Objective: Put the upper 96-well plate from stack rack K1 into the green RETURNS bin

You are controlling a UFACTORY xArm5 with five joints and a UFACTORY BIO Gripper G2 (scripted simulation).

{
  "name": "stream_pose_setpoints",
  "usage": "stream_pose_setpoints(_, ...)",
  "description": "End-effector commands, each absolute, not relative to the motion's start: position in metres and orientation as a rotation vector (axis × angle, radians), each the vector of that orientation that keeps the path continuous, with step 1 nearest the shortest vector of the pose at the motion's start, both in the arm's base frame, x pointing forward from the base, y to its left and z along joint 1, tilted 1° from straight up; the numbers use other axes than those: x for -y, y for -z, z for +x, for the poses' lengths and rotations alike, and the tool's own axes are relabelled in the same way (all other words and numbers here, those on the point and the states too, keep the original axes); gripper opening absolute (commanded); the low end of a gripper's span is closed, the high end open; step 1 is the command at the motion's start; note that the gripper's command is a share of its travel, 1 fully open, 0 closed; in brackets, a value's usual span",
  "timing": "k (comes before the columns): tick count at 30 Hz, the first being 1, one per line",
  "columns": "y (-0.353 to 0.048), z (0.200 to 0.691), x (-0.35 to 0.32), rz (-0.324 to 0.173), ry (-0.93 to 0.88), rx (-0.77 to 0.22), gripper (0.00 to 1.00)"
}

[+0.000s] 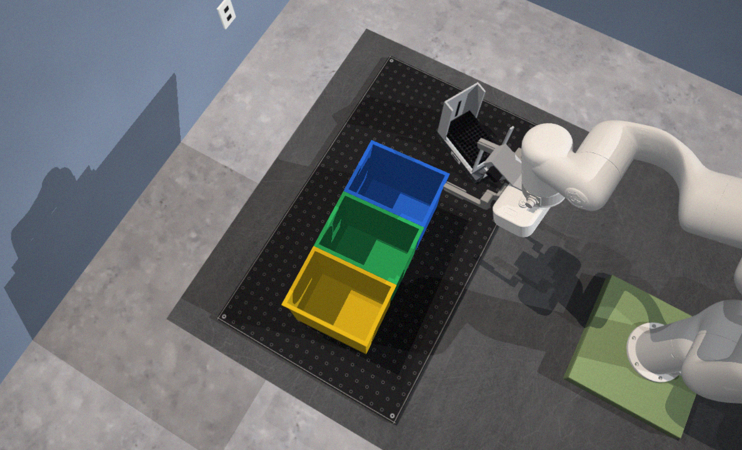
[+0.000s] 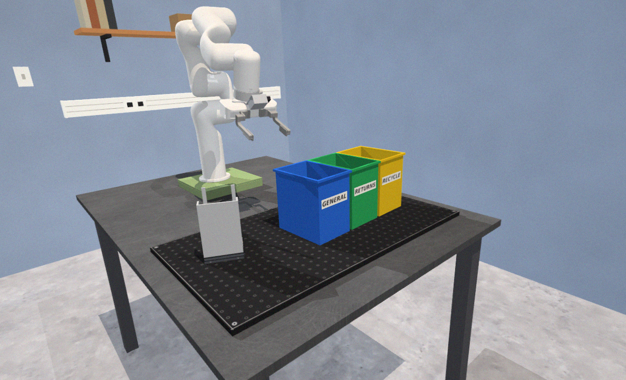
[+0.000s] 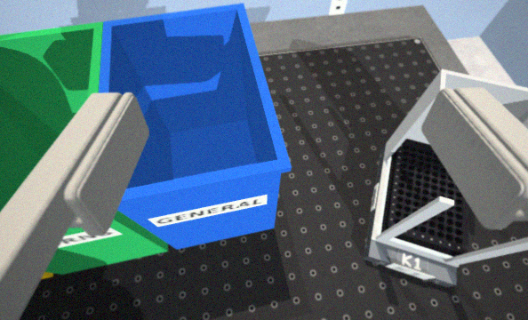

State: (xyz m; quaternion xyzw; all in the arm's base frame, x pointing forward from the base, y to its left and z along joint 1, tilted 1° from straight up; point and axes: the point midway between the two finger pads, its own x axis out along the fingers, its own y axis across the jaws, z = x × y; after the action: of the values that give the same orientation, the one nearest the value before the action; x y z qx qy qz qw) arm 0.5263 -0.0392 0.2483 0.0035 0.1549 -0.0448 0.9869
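The stack rack K1 (image 1: 472, 99) (image 2: 220, 229) (image 3: 424, 267) stands upright on the black perforated board. The upper 96-well plate (image 1: 466, 135) (image 3: 412, 196), black, lies in it between the corner posts. I cannot make out the lower plate separately. My gripper (image 1: 462, 164) (image 2: 268, 135) (image 3: 286, 129) is open with nothing between its fingers, high above the board. In the wrist view the right finger covers part of K1, and the left covers parts of the green and blue bins. The green RETURNS bin (image 1: 373, 222) (image 2: 364, 203) (image 3: 132, 242) stands upright in the middle of the row.
The blue GENERAL bin (image 1: 401, 165) (image 2: 300, 208) (image 3: 228, 228) stands upright between the green bin and K1. The yellow RECYCLE bin (image 1: 328, 331) (image 2: 389, 199) stands upright on the green bin's other side. The arm stands on a light green block (image 1: 597, 347) (image 2: 244, 179). K1's thin posts rise steeply.
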Motion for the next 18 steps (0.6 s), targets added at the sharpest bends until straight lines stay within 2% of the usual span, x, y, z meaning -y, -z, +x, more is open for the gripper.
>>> stream_pose_setpoints(1,-0.25,0.532,0.024,0.002,0.062,-0.243,0.37)
stream_pose_setpoints(9,-0.256,0.535,-0.011,-0.001,-0.021,-0.071,0.37)
stream_pose_setpoints(12,-0.257,0.535,-0.014,-0.001,-0.021,-0.071,0.37)
stream_pose_setpoints(14,-0.259,0.534,-0.024,-0.003,-0.048,-0.013,0.37)
stream_pose_setpoints(18,-0.26,0.534,-0.026,-0.003,-0.048,-0.013,0.37)
